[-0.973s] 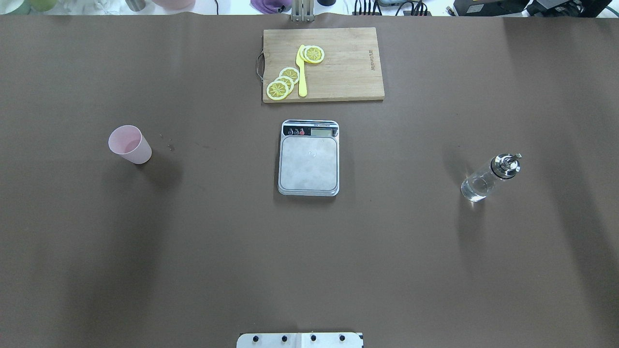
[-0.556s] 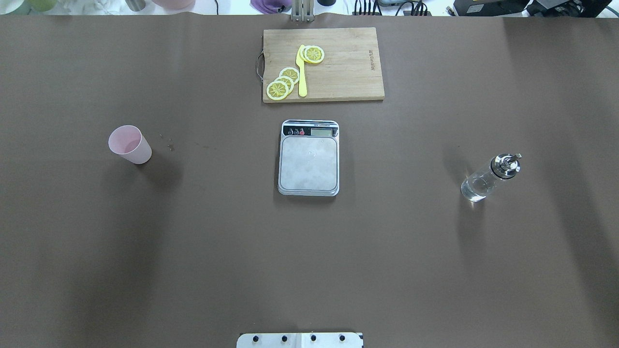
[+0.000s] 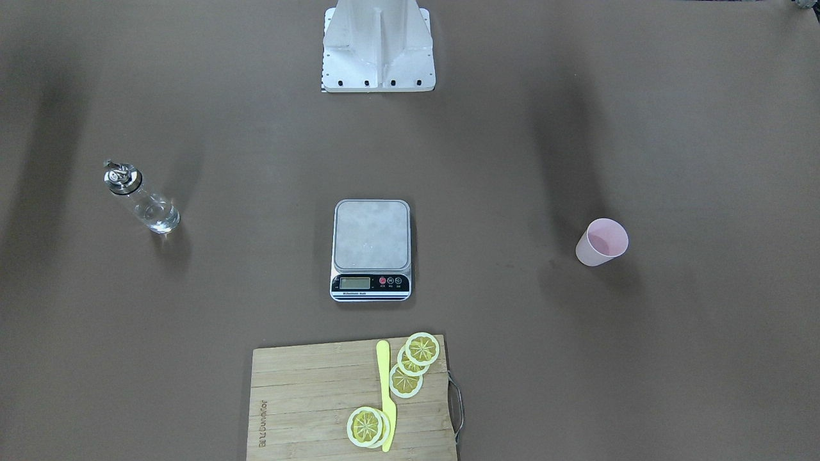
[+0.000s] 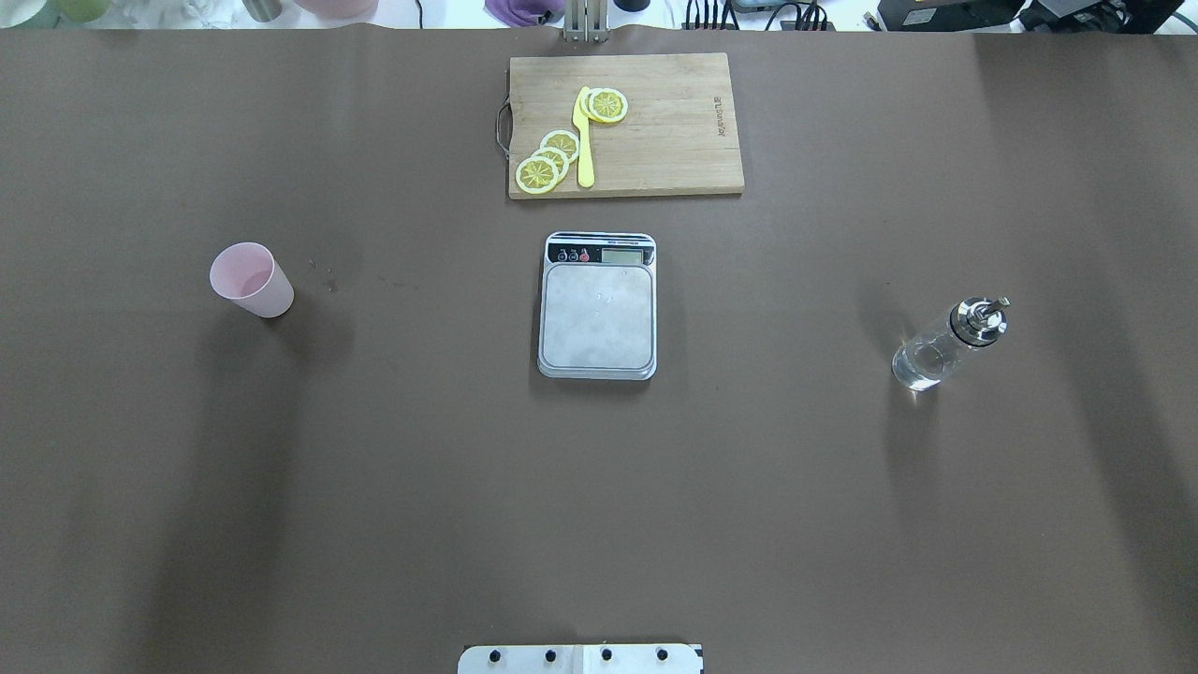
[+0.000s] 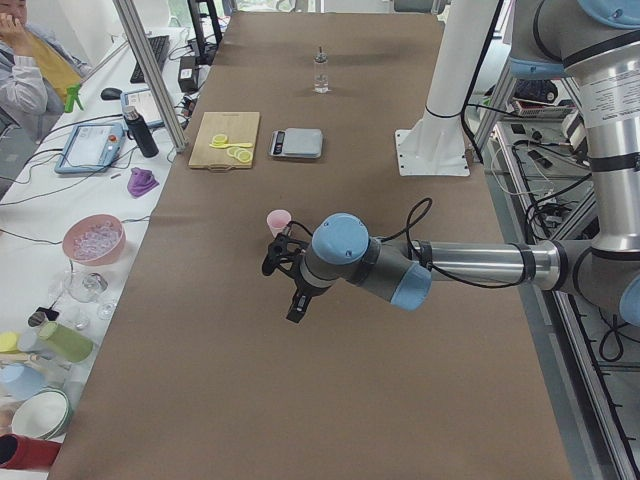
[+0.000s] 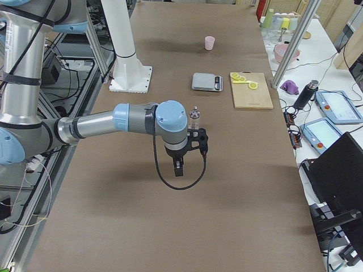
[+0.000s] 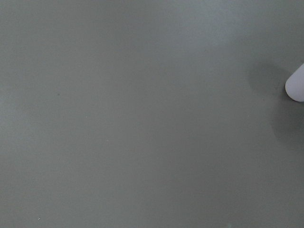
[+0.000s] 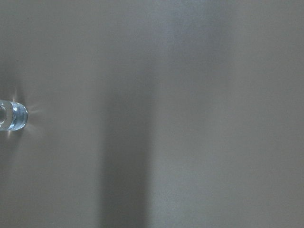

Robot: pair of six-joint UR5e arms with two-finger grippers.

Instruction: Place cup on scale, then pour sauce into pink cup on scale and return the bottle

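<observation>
The pale pink cup [image 4: 251,279] stands upright on the brown table, far left of the scale [image 4: 597,314], whose steel platform is bare. The cup also shows in the front view [image 3: 601,242] and at the right edge of the left wrist view [image 7: 295,85]. The clear glass bottle [image 4: 945,346] with its metal spout stands upright far right of the scale; its base shows in the right wrist view [image 8: 12,115]. My left gripper [image 5: 290,300] hangs above the table near the cup [image 5: 278,221]. My right gripper [image 6: 178,168] hangs near the bottle [image 6: 195,118]. Both are open.
A bamboo cutting board [image 4: 664,140] lies beyond the scale with lemon slices [image 4: 547,159] and a yellow knife [image 4: 584,140] on it. The foot of a white pillar [image 4: 580,658] is at the near edge. Clutter and a person sit past the far edge.
</observation>
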